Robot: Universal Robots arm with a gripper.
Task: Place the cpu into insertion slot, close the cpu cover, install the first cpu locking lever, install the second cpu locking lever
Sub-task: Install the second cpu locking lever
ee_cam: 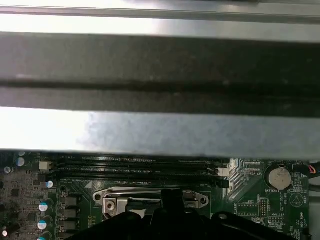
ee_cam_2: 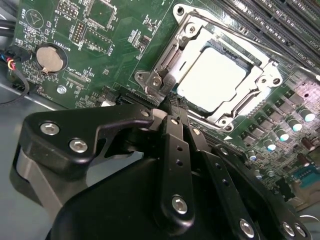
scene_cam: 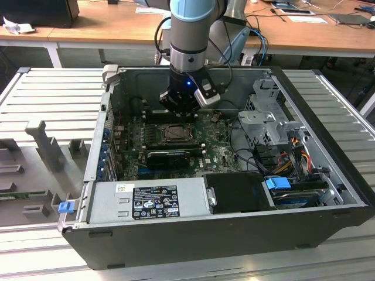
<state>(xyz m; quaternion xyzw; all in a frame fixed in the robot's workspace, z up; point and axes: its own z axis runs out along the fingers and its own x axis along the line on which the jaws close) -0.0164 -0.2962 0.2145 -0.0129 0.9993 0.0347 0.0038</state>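
Note:
The cpu (ee_cam_2: pixel 212 80) lies flat in the insertion slot (scene_cam: pixel 176 133), its pale top showing bright through the cut-out of the cpu cover (ee_cam_2: pixel 256 86). The cover is down over the chip. A thin metal lever (ee_cam_2: pixel 227 31) runs along one side of the socket. My gripper (ee_cam_2: pixel 170 102) is shut, its black fingers (ee_cam_2: pixel 172 145) pressed together with nothing between them. The tips sit at the socket's edge beside a corner bracket (ee_cam_2: pixel 156 80). In the exterior view the gripper (scene_cam: pixel 179 111) hangs just above the socket, inside the case.
Long black memory slots (ee_cam_2: pixel 280 25) run beside the socket, and a coin battery (ee_cam_2: pixel 50 59) sits on the green board. The power supply (scene_cam: pixel 152 199) and the drive cage (scene_cam: pixel 266 120) flank the board. The case wall (ee_cam: pixel 160 65) stands close behind the gripper.

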